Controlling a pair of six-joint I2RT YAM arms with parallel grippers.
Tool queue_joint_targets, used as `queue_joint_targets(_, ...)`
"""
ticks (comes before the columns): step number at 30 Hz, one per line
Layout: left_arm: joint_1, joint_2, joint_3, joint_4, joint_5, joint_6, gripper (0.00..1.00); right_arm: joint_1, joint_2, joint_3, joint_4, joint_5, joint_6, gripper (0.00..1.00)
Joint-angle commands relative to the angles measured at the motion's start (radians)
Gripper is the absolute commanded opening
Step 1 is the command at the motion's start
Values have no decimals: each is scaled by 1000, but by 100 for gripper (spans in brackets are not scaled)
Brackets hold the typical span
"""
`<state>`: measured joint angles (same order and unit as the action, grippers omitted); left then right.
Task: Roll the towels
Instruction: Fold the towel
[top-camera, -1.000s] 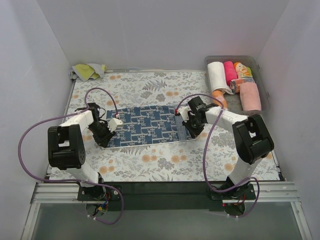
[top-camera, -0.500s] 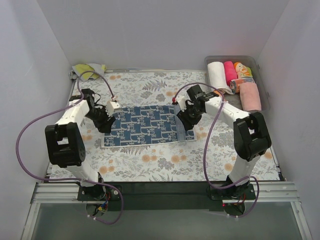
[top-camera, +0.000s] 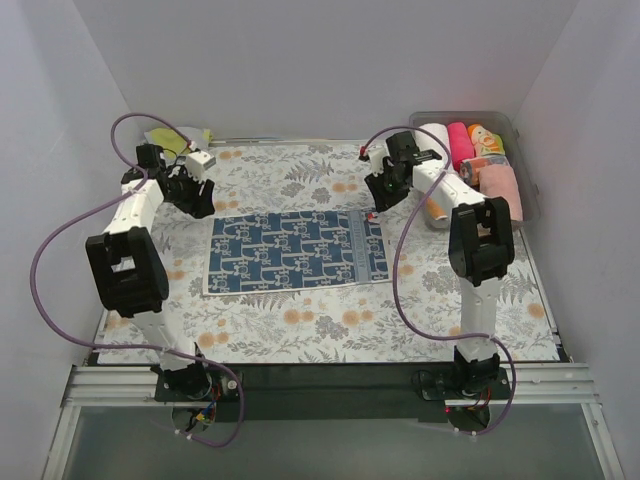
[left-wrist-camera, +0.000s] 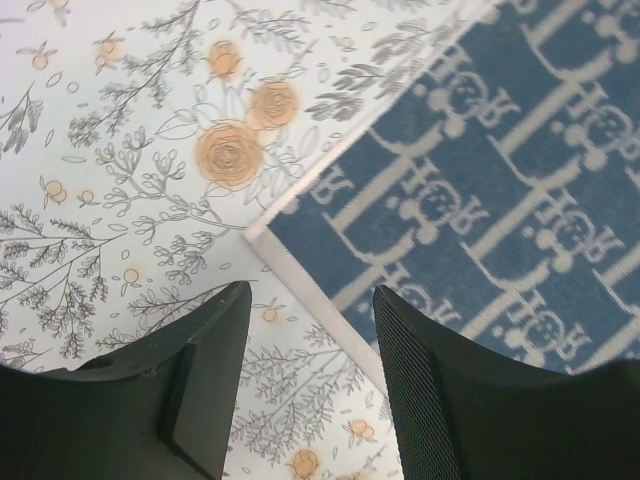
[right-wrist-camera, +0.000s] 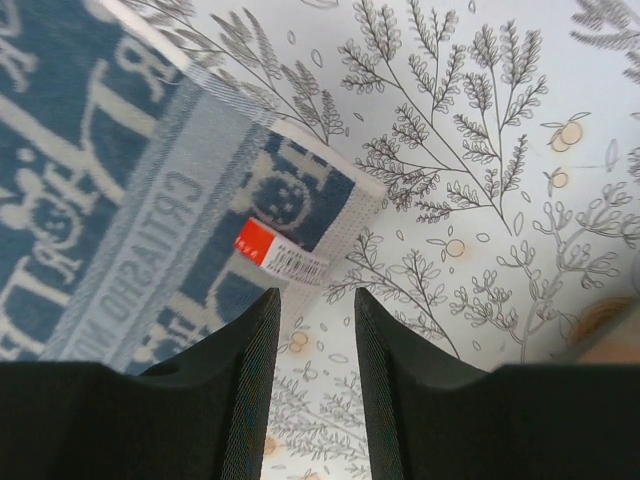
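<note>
A blue patterned towel (top-camera: 295, 251) lies flat and spread in the middle of the floral table cover. My left gripper (top-camera: 193, 197) is open and empty, just beyond the towel's far left corner (left-wrist-camera: 262, 228). My right gripper (top-camera: 379, 192) is open and empty, just beyond the far right corner (right-wrist-camera: 350, 195), where a red and white label (right-wrist-camera: 280, 254) shows. Neither gripper touches the towel.
A clear bin (top-camera: 523, 150) at the far right holds several rolled towels, white (top-camera: 436, 148), pink (top-camera: 461, 142) and others. A crumpled yellow-green towel (top-camera: 178, 142) lies at the far left corner. White walls close in the table on three sides.
Both grippers have let go of the towel's near corners and moved away toward the back of the table. The towel now lies flat.
</note>
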<state>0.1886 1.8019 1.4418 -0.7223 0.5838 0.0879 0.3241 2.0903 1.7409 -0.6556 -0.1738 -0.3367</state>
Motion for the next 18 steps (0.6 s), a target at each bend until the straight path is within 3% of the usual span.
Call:
queue_joint_targets(1,25,51,69,58,-7,-116,49,1,43,65,-4,39,8,36)
queue_joint_targets(8,35,102,91,61,-30,-108,49,-10,135,154,5,34,15,35)
queue_joint_targets(18,35,137,97,70,-45,-103,49,-23,178,146,19,23,41,34)
